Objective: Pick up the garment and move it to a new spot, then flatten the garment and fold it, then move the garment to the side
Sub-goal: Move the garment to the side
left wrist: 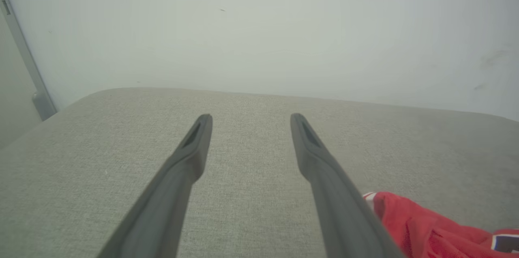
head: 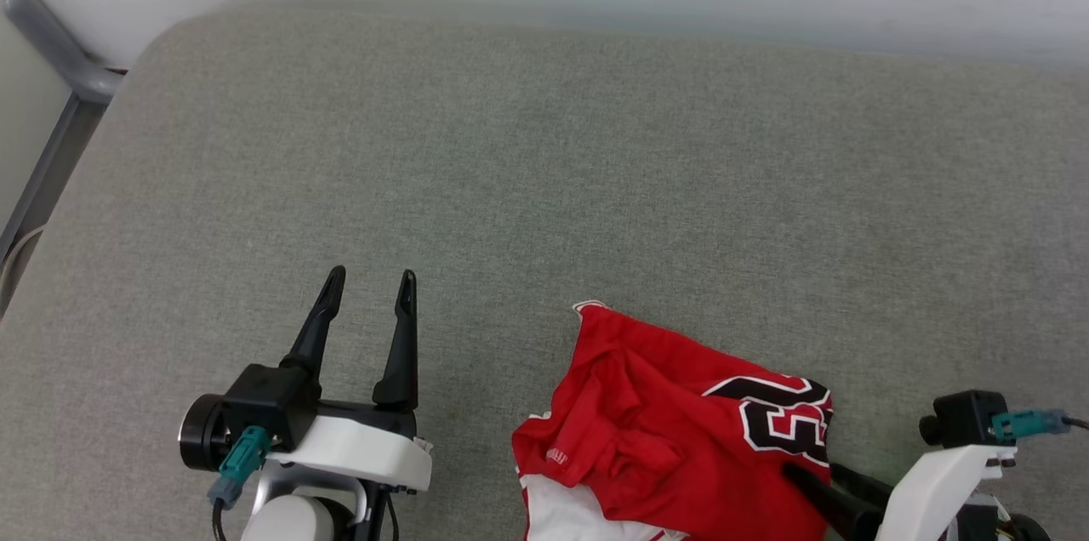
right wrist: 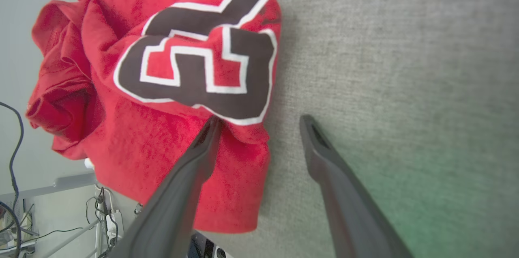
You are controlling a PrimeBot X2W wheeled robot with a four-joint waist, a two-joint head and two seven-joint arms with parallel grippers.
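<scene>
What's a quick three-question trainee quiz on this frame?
1. True or false: the garment lies flat and fully spread on the grey cushion.
2. The right end effector is: A) shut on a sleeve; B) open, one finger over the garment's edge; C) open, far from the garment.
3. Fill in: the left end effector stands ___ over bare cushion, holding nothing.
Key: 1 false, it is crumpled; 2 B; 3 open.
</scene>
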